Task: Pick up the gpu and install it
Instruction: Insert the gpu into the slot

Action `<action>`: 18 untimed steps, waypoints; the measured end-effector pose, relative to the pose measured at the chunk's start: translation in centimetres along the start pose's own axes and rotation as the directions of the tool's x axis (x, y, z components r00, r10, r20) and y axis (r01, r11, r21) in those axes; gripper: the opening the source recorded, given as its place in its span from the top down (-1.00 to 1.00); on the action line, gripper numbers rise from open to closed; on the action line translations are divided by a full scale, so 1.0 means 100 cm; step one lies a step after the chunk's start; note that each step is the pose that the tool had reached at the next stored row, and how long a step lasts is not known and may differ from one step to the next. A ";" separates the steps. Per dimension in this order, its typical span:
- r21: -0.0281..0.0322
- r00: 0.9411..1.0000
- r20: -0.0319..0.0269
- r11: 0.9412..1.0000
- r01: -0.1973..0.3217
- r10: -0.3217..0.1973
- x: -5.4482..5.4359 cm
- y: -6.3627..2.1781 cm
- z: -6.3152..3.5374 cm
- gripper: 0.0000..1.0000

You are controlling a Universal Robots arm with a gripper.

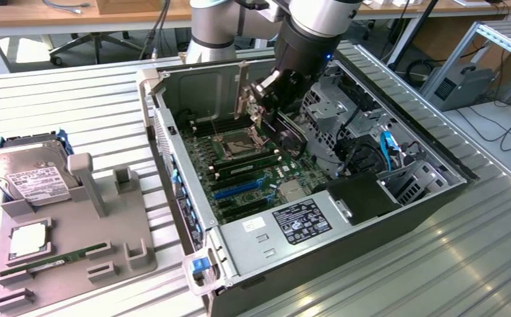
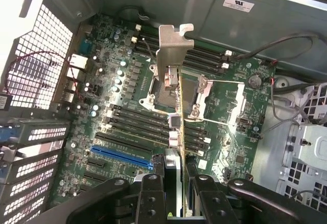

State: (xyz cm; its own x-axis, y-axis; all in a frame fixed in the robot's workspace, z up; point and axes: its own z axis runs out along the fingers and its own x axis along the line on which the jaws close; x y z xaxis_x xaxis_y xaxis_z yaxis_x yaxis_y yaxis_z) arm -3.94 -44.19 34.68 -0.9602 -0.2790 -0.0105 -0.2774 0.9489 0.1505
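- Silver bracket end of the gpu (image 2: 171, 50) points away from the wrist. The card runs edge-on from there back between the gripper's fingers.
- Your gripper (image 2: 176, 175) is clamped on the gpu at a narrow gap, one finger (image 2: 156, 180) on each face.
- Exterior view: the gripper (image 1: 271, 92) hangs inside the open PC case (image 1: 370, 218), over the far end of the motherboard (image 1: 265, 175) — you can see the bracket upright just beside it, toward the exterior view's left.
- The card is not seated. In the wrist view it lines up over the CPU socket (image 2: 179, 93) and crosses the black memory slots (image 2: 135, 121).
- The blue expansion slot (image 2: 121, 157) sits off to one side of the card, apart from it, with nothing in it.
- The power supply (image 1: 302, 221), with its label, sits at the near end of the case, well apart from the gripper.
- On the exterior view's left you have the grey parts fixture (image 1: 79, 254) on the slatted metal counter (image 1: 79, 105). It holds the hard drive (image 1: 28, 173), a processor chip (image 1: 28, 239) and the green memory stick (image 1: 53, 259) — all well apart from the case.
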 end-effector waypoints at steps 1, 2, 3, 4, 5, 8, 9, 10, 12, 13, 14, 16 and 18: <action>0.000 1.000 0.000 1.000 0.002 -0.002 0.000 0.0000 0.0000 0.47; 0.000 1.000 -0.001 1.000 0.006 -0.006 0.000 0.0000 0.0000 0.47; 0.000 1.000 -0.001 1.000 0.008 -0.008 0.000 0.0000 0.0000 0.47; 0.000 1.000 -0.002 1.000 0.010 -0.010 0.000 0.0000 0.0000 0.47; 0.000 1.000 -0.002 1.000 0.013 -0.013 0.000 0.0000 0.0000 0.47; 0.000 1.000 -0.003 1.000 0.020 -0.020 0.000 0.0000 0.0000 0.47; 0.000 1.000 -0.003 1.000 0.023 -0.023 0.000 0.0000 0.0000 0.47; 0.000 1.000 -0.004 1.000 0.025 -0.025 0.000 0.0000 0.0000 0.47; 0.000 1.000 -0.005 1.000 0.030 -0.030 0.000 0.0000 0.0000 0.47; 0.000 0.999 -0.005 0.999 0.032 -0.032 0.000 0.0000 0.0000 0.47; -0.001 0.999 -0.006 0.999 0.039 -0.039 0.000 0.0000 0.0000 0.47; -0.001 0.999 -0.007 0.999 0.044 -0.044 0.000 0.0000 0.0000 0.47; -0.001 0.999 -0.008 0.999 0.050 -0.050 0.000 0.0000 0.0000 0.47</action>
State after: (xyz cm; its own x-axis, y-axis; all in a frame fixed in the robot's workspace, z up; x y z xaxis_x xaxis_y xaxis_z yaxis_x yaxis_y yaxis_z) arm -3.94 -44.19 34.68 -0.9450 -0.3270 -0.0104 -0.3248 0.9337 0.1505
